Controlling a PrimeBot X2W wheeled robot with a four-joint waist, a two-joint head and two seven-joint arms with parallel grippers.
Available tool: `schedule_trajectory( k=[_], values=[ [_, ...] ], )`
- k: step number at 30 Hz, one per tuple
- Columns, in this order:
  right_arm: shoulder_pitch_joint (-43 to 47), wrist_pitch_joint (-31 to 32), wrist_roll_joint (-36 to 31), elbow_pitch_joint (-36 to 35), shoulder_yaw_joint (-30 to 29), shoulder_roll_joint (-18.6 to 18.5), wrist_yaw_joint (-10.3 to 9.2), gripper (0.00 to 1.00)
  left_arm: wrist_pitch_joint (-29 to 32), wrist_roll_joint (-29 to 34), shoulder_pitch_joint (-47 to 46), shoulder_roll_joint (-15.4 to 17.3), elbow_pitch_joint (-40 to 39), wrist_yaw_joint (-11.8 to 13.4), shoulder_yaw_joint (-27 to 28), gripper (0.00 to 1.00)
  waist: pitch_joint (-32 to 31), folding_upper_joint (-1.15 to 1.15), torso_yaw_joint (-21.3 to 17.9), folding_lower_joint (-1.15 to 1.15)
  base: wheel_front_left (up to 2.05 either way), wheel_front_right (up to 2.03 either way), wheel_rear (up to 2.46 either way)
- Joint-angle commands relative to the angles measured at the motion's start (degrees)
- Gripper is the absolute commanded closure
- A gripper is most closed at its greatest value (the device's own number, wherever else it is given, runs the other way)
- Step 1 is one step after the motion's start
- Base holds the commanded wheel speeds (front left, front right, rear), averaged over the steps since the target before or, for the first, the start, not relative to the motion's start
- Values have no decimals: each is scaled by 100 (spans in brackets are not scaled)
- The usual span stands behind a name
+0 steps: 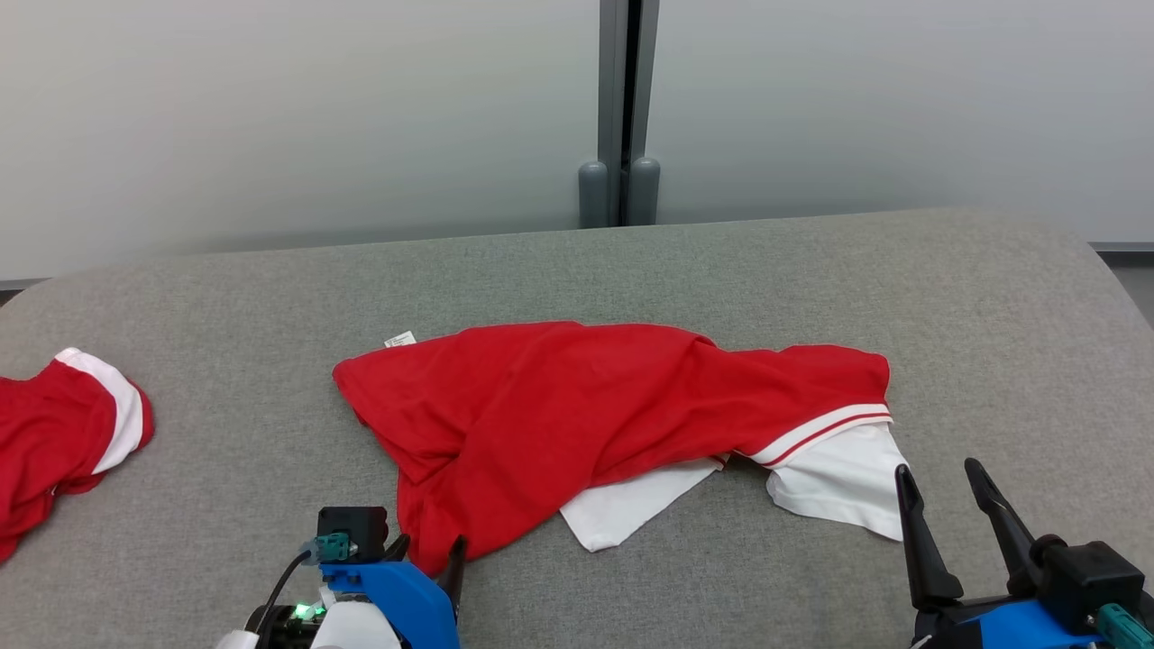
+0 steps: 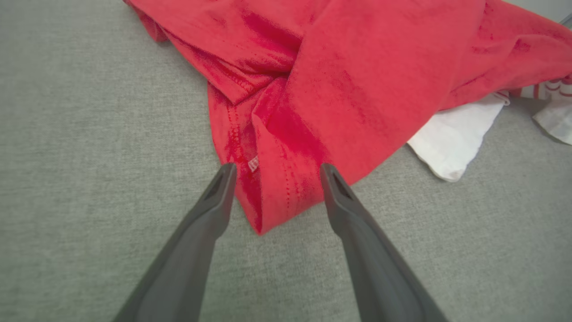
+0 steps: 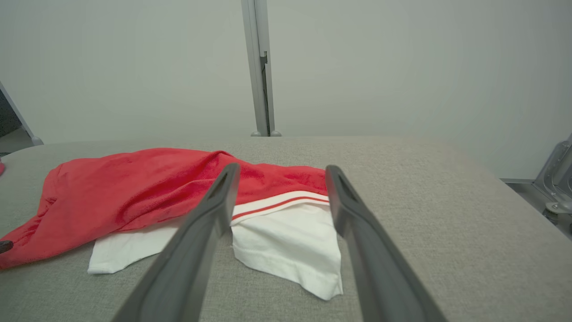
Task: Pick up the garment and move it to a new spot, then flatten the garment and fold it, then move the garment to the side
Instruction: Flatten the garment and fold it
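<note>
Shirt (image 1: 577, 415), red with white trim, lies crumpled on grey table (image 1: 721, 270); left gripper (image 2: 278, 166), fingers apart, straddles its near red corner; right gripper (image 1: 937, 467), fingers apart, just beside white flap (image 1: 843, 482).

A second red, white-banded cloth (image 1: 63, 433) runs off the head view's left edge. The small white tag (image 1: 399, 339) on the crumpled red cotton shirt (image 1: 577, 406) is unreadable.

Grey fabric surface (image 1: 270, 297), crumpled red-and-white garment (image 1: 559, 415) centre, second red garment (image 1: 54, 424) left
</note>
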Motion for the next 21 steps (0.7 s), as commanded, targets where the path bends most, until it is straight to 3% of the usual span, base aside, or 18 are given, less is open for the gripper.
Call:
schedule_trajectory(
  k=[1, 6, 13, 14, 15, 16, 17, 21],
  values=[
    [-54, 7, 58, -6, -4, -14, 1, 0, 69, -90, -100, -6, 75, -2, 25, 0, 23, 0, -19, 0, 0, 0, 0],
    [-114, -13, 77, 9, 25, -13, 1, 0, 201, -152, -317, -22, 309, 85, 12, 0, 125, 0, -78, 0, 0, 0, 0],
    [-198, -34, 102, 45, 48, -13, 1, 0, 355, -390, -537, -44, 638, 0, -144, 0, 208, 0, -149, 0, 0, 0, 0],
    [-208, -33, 107, 40, 48, -13, 1, 0, 380, -418, -549, -45, 686, 7, -158, 21, 212, 0, -159, 0, 0, 0, 0],
    [-211, -30, 113, 33, 48, -13, 1, 0, 364, -429, -570, -46, 705, 4, -179, 66, 216, 0, -168, 0, 0, 0, 0],
    [-214, -27, 120, 25, 44, -13, 1, 0, 291, -454, -596, -48, 694, -4, -188, 93, 218, 0, -173, 0, 0, 0, 0],
    [-209, -29, 119, 23, 27, -13, 1, 0, 259, -498, -602, -50, 687, -11, -189, 100, 217, 0, -171, 0, 0, 0, 0],
    [-173, -15, 132, 15, -25, -14, 1, 0, -21, -818, -544, -58, 408, -38, -145, 100, 200, 0, -123, 0, 0, 0, 0]
  ],
)
